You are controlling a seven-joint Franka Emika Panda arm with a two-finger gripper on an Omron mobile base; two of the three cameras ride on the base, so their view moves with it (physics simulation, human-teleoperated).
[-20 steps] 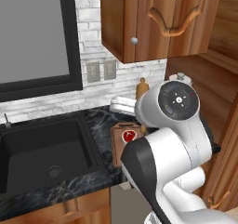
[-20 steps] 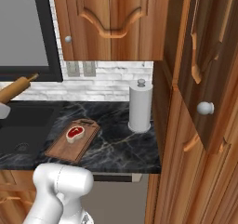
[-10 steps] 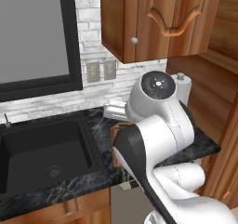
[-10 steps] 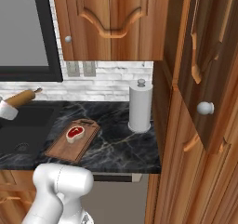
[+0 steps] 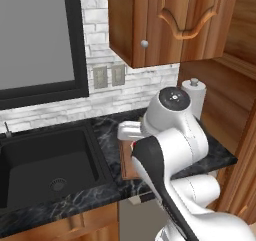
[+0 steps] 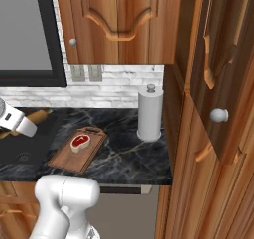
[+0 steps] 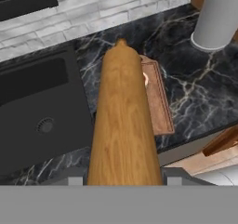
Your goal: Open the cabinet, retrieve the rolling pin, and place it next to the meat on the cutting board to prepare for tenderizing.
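My gripper (image 7: 123,179) is shut on the rolling pin (image 7: 123,121), a thick tan wooden cylinder that runs away from the hand over the counter, between the sink and the cutting board (image 7: 157,102). A sliver of the meat (image 7: 145,79) peeks out beside the pin. In the right base view the steak-like meat (image 6: 79,142) lies on the brown cutting board (image 6: 74,153), and the rolling pin (image 6: 39,116) hangs left of it, above the counter, in the white hand. The tall cabinet's door (image 6: 218,59) stands open at the right.
A black sink (image 5: 45,165) takes up the left of the dark marble counter (image 6: 124,158). A paper-towel roll (image 6: 149,114) stands at the back right. A wall cabinet (image 5: 165,20) with one knob hangs overhead. My arm hides most of the cutting board (image 5: 127,165) in the left base view.
The arm has swung down and to the left, lowering the rolling pin toward the counter beside the board. The grip has not changed.
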